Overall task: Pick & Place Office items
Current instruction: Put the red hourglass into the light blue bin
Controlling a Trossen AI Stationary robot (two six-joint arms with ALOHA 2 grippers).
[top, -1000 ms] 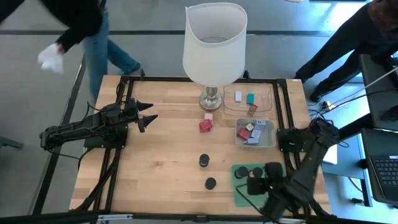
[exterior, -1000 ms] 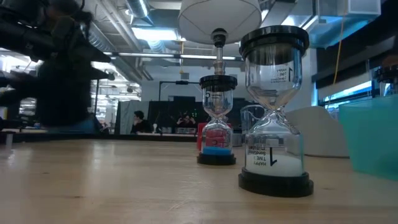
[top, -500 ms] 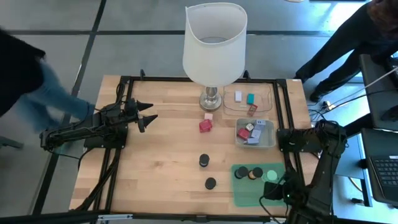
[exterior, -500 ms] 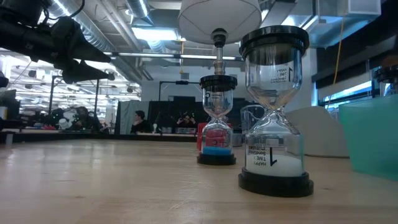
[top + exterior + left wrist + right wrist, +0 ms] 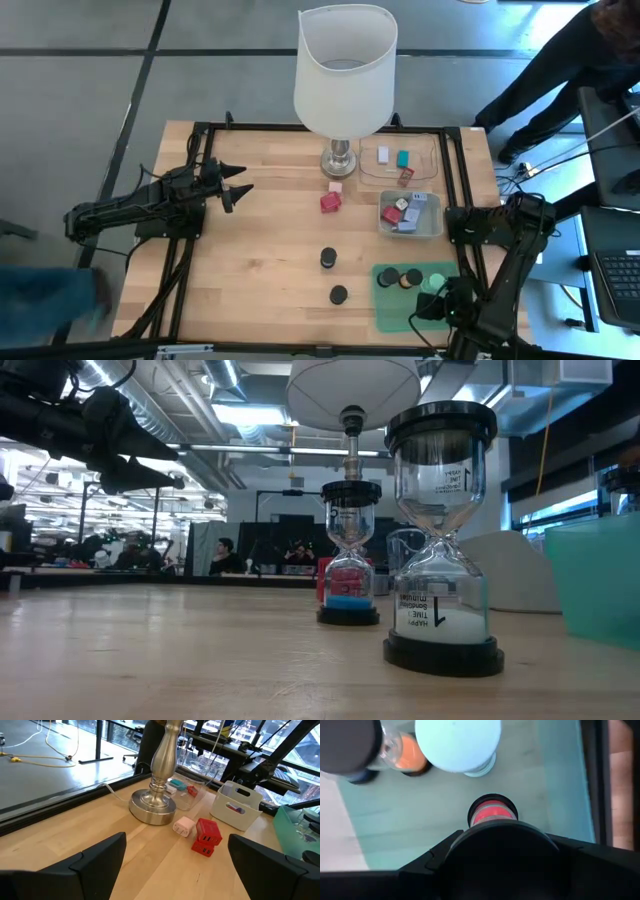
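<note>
The office items are small hourglasses with round caps, plus little blocks. My right gripper (image 5: 432, 305) hangs over the near part of the green mat (image 5: 395, 310), pointing down and shut on a black-capped hourglass with red sand (image 5: 492, 815). On the mat stand two black-capped hourglasses (image 5: 388, 278) and a mint-capped one (image 5: 437, 283). Two more black-capped ones (image 5: 328, 258) (image 5: 339, 295) stand on the bare wood. A red block (image 5: 330, 202) and a pink block (image 5: 335, 186) lie near the lamp base. My left gripper (image 5: 235, 185) waits open at the table's left. My right gripper pinches the hourglass by its upper black cap (image 5: 495, 840), one finger on each side, coming from above and pointing down. The hourglass hangs upright below the fingers. Whether its lower cap (image 5: 492, 800) touches the mat, I cannot tell.
A tall lamp with a white shade (image 5: 345, 65) stands at the far middle. A clear tray (image 5: 400, 160) with small blocks and a grey bin (image 5: 410, 213) with more sit at the far right. Black frame rails run along both sides. People stand beyond the table.
My right gripper has swung toward the table's right edge across the mat and sunk lower, carrying the red-sand hourglass upright. The mint-capped hourglass, covered by the arm before, now shows. A person has walked past the table's left side.
</note>
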